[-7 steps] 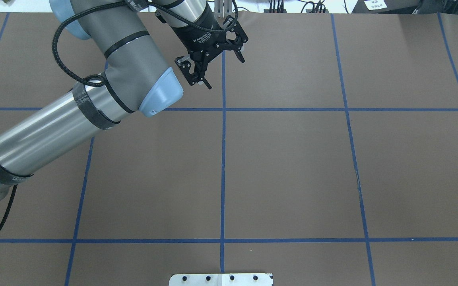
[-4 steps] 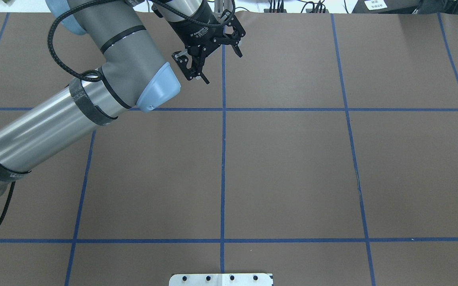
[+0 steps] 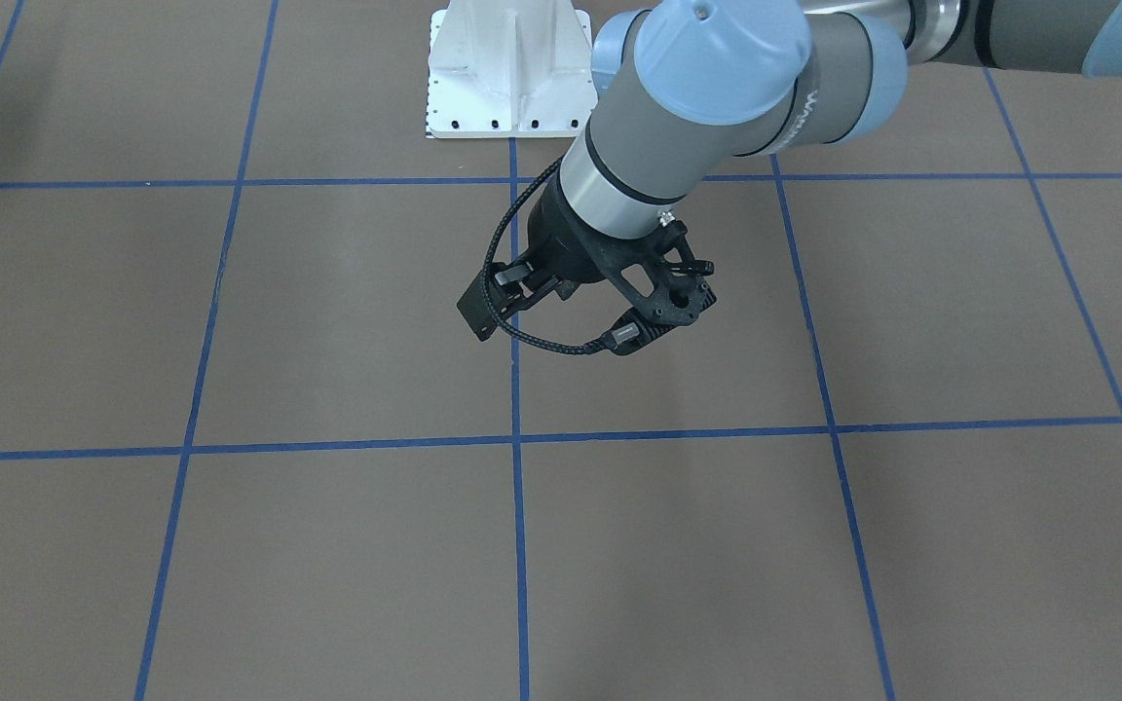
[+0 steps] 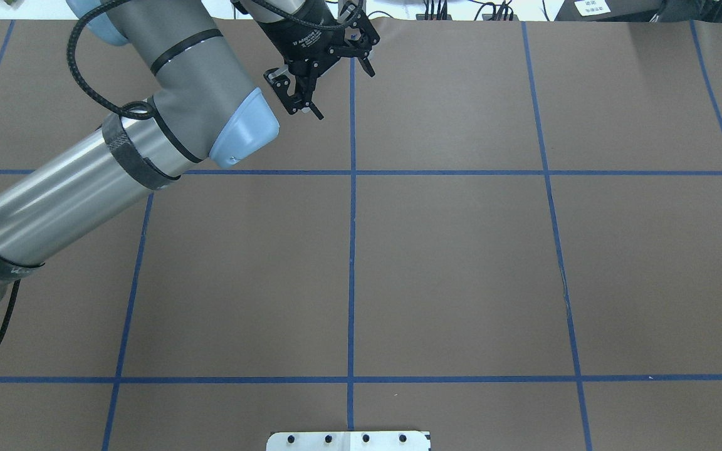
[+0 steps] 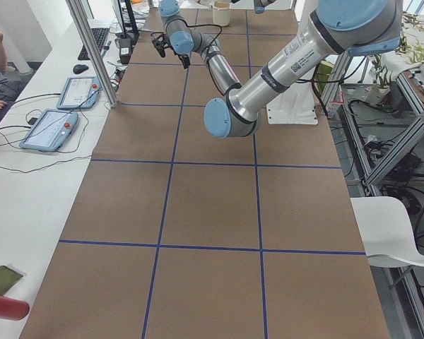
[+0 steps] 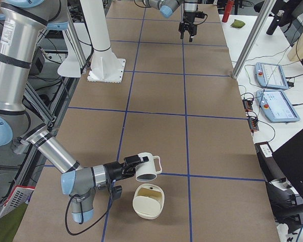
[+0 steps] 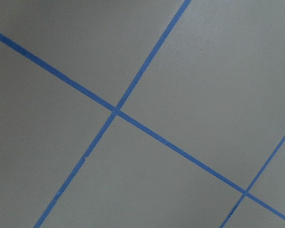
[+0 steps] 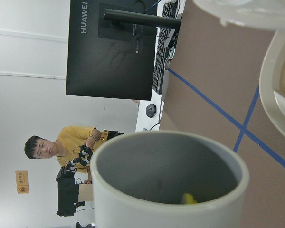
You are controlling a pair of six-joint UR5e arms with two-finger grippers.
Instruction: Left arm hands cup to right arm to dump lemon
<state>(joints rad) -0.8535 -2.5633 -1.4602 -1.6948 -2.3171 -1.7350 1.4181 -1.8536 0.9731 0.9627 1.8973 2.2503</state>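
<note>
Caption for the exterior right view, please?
The near right arm, its claw at a tipped white cup beside a cream bowl; left arm far along the table.

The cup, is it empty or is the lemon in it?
Not empty. The right wrist view looks into the cup, and the yellow lemon shows inside against its grey wall, near the rim.

Two grey tubular robot arms show: the left arm and the right arm. There is one small white ceramic mug, one yellow-green lemon piece and one round cream bowl. Two flat grey touch-screen pendants lie beside the table.
</note>
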